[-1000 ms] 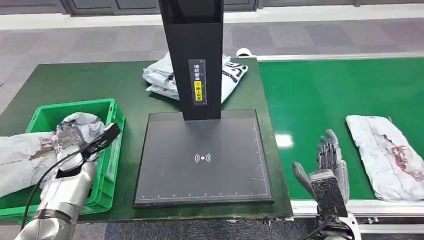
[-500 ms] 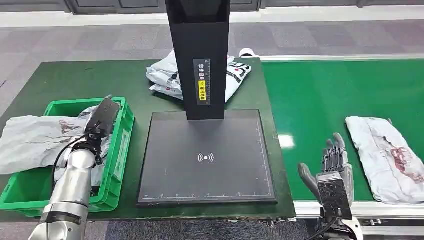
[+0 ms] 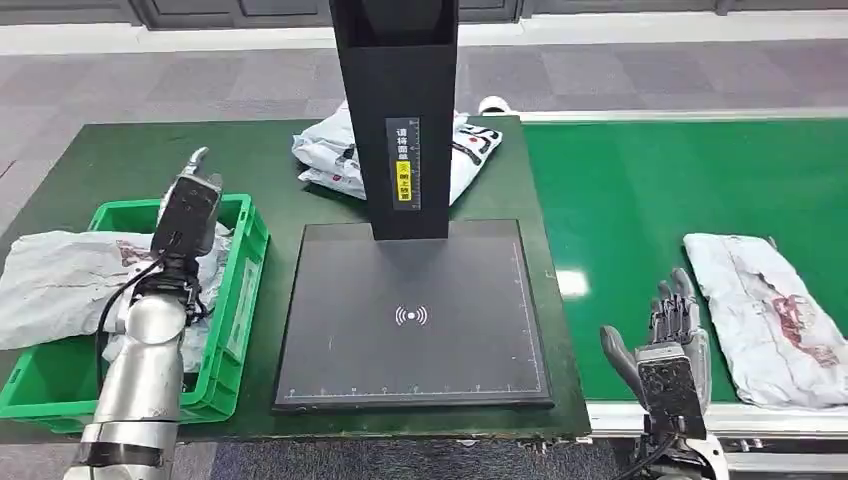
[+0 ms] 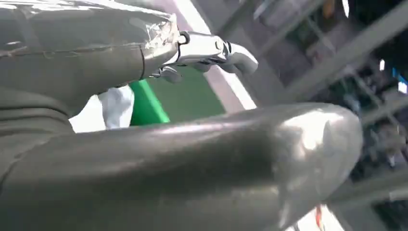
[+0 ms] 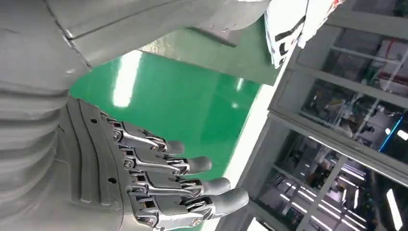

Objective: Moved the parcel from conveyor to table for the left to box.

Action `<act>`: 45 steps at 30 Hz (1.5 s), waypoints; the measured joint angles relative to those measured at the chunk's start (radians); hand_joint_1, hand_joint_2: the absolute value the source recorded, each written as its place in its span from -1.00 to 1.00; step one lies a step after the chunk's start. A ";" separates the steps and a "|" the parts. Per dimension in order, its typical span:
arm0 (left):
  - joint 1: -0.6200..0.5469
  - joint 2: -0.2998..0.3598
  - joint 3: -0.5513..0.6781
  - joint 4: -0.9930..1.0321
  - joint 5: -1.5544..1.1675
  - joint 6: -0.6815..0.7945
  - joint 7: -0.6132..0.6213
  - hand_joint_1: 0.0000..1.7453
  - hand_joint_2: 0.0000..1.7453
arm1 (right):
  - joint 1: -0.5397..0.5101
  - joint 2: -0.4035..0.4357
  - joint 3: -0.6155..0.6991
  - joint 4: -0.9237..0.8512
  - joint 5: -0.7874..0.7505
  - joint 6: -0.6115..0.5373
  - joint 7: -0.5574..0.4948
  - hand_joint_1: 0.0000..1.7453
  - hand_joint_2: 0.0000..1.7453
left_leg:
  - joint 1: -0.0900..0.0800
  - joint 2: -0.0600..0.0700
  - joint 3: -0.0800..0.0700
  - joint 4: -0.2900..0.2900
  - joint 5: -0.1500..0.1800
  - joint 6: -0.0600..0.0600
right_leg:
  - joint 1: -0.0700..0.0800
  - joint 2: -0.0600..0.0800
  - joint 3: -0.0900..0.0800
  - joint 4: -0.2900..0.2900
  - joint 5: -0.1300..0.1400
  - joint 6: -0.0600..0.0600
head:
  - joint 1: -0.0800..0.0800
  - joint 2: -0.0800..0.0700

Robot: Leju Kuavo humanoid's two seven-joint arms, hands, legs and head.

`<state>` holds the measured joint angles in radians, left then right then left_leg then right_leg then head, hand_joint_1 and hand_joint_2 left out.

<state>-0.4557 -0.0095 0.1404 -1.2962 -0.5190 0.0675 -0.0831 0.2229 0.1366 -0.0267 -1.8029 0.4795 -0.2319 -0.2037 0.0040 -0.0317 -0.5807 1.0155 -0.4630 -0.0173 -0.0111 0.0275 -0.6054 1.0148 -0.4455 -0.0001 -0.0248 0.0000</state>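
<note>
A green conveyor (image 3: 690,170) runs along the right side of a dark green table (image 3: 130,160). On the table's middle lies a black scanner pad (image 3: 410,350) with a black post (image 3: 395,110) standing at its far edge. A white printed bag (image 3: 470,150) lies behind the post near the table's far edge. A green box (image 3: 245,290) sits at the table's left front corner, with a grey parcel (image 3: 50,285) draped over its left rim. Another grey parcel (image 3: 770,315) lies on the conveyor near its front edge. The left hand (image 3: 190,205) is raised above the box's far rim, holding nothing, fingers apart. The right hand (image 3: 670,330) hovers at the conveyor's front edge, just beside the parcel there, fingers straight and spread, empty.
</note>
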 measured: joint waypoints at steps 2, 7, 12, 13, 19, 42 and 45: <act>0.003 -0.005 -0.005 -0.022 -0.070 0.126 -0.024 -1.00 -1.00 | 0.000 0.000 0.000 0.000 0.013 -0.003 0.005 -1.00 1.00 | 0.000 0.000 0.000 0.000 0.000 0.000 | 0.000 0.000 0.000 0.000 0.000 0.000 | 0.000 0.000; 0.042 -0.028 -0.043 -0.135 -0.094 0.233 -0.064 -1.00 -1.00 | -0.024 -0.017 -0.001 0.024 0.064 -0.018 0.039 -1.00 1.00 | 0.000 -0.001 0.000 0.000 0.000 0.000 | -0.001 0.000 0.000 0.000 0.000 0.001 | 0.000 0.000; 0.063 -0.037 -0.064 -0.182 -0.094 0.240 -0.064 -1.00 -1.00 | -0.036 -0.024 -0.002 0.044 0.069 -0.019 0.039 -1.00 1.00 | -0.001 0.000 0.000 0.000 0.000 0.001 | -0.001 0.000 0.000 0.000 0.000 0.001 | 0.000 0.000; 0.064 -0.037 -0.066 -0.187 -0.094 0.241 -0.064 -1.00 1.00 | -0.036 -0.026 -0.002 0.046 0.070 -0.019 0.039 -1.00 1.00 | -0.001 0.000 0.000 0.000 0.000 0.001 | -0.001 0.000 0.000 0.000 0.000 0.001 | 0.000 0.000; 0.148 -0.068 -0.106 -0.259 0.145 0.157 -0.160 -1.00 1.00 | -0.088 -0.055 -0.049 0.117 0.284 -0.032 0.195 -1.00 1.00 | -0.001 0.001 0.000 0.000 -0.001 0.001 | -0.001 0.001 0.000 0.000 0.000 0.001 | 0.000 0.000; 0.354 -0.182 -0.301 -0.242 0.427 0.029 -0.220 -1.00 1.00 | -0.417 -0.384 -0.405 0.767 0.677 -0.098 0.336 -1.00 1.00 | -0.006 0.001 -0.001 0.002 -0.002 0.012 | -0.009 -0.001 0.001 -0.001 0.000 0.010 | 0.000 0.000; 0.361 -0.188 -0.307 -0.229 0.431 0.023 -0.226 -1.00 1.00 | -0.451 -0.420 -0.405 0.858 0.732 -0.111 0.365 -1.00 1.00 | -0.007 0.001 -0.002 0.002 -0.003 0.013 | -0.010 -0.001 0.001 -0.001 0.000 0.010 | 0.000 0.000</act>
<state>-0.0947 -0.1976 -0.1663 -1.5252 -0.0882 0.0908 -0.3090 -0.2283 -0.2830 -0.4318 -0.9448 1.2118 -0.3425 0.1613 -0.0029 -0.0308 -0.5826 1.0179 -0.4655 -0.0048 -0.0207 0.0270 -0.6046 1.0135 -0.4453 0.0101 -0.0244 0.0000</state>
